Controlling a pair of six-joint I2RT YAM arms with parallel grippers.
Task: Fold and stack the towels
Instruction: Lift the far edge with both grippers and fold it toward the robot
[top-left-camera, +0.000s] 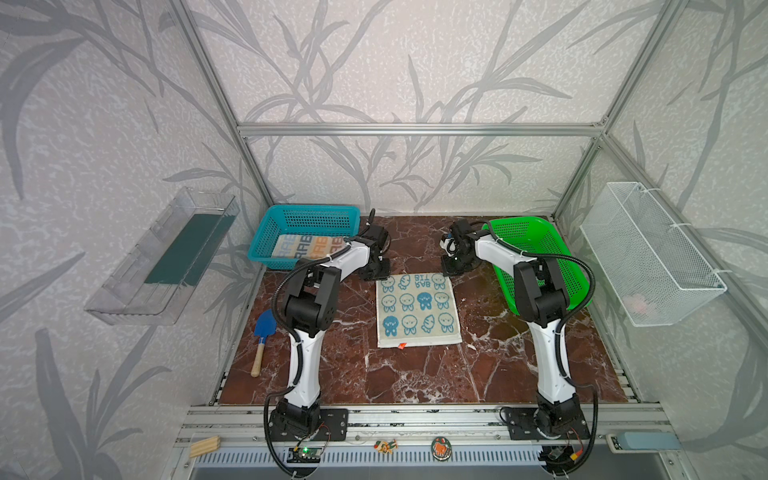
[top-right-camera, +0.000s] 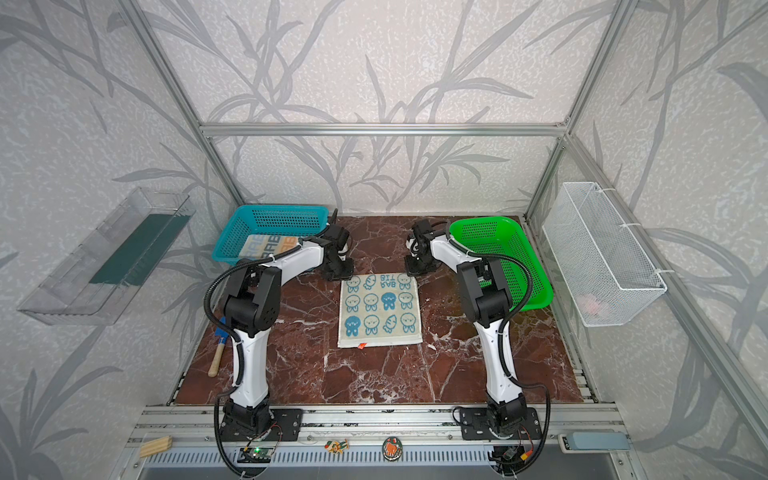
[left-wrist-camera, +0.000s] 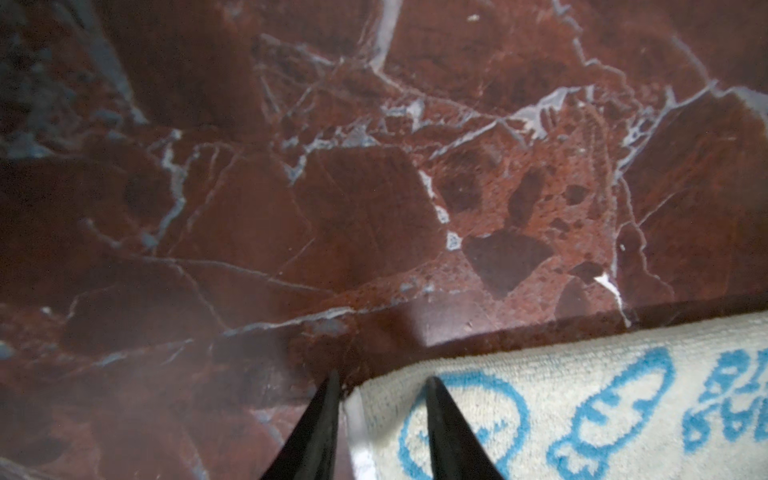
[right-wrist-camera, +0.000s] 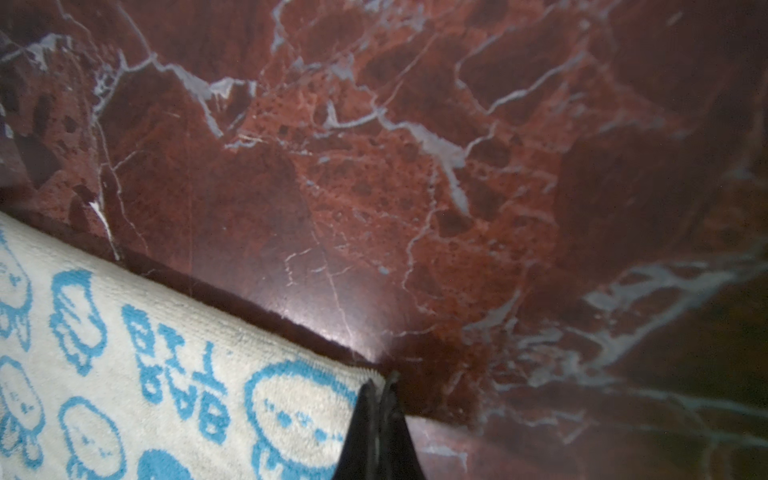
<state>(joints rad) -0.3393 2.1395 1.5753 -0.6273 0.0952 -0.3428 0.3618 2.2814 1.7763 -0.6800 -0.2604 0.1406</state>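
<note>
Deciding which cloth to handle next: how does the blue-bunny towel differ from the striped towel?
The blue-bunny towel lies flat on the marble table; the striped towel sits in the teal basket. The blue-bunny towel is cream with blue figures; the striped towel has blue and orange bands. Both show RAB lettering.

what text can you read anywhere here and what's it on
"RAB" over "BIT", upside down in both top views: blue-bunny towel.
"RAB", repeated in rows, rest hidden: striped towel in teal basket.
Front-rail stickers: too small to read.
</note>
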